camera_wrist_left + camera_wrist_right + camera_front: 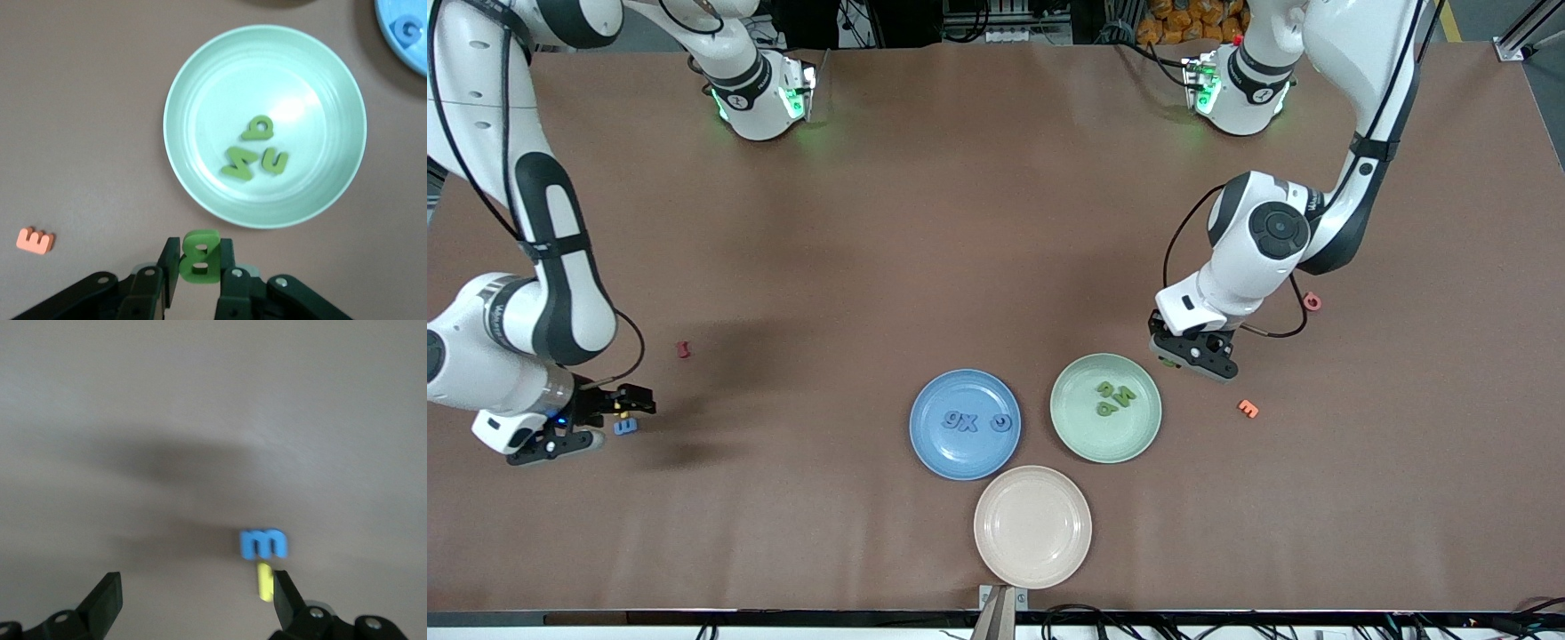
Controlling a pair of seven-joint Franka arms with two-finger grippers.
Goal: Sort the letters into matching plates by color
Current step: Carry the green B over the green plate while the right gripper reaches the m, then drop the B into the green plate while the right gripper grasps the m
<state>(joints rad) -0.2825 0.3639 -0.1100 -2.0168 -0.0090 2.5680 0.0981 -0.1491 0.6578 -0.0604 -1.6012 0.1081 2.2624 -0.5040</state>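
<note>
Elbows bent on both arms, wrists angled down toward the table. The left gripper (200, 280) hangs just off the rim of the mint green plate (1067, 427), toward the left arm's end of the table, fingers pinched tight on a green B (199, 256) that stands upright between them. From the front camera that B is mostly hidden by the gripper, only a green sliver shows. Three more green letters (1115, 397) sit bunched together in the plate; I can't read them for sure.

The right gripper (193, 593) is low over the table at the right arm's end, fingers spread wide with nothing between them. A blue letter (263, 544) lies on the table just ahead of one fingertip, with a yellow piece (265, 581) touching it and partly tucked under that finger. The wrist camera is blurry, so the blue one could be an m or an E.

The blue plate (925, 436) beside the green one holds blue characters (978, 421), something like 9, X, G. An orange E (1248, 408) lies near the left gripper.
</note>
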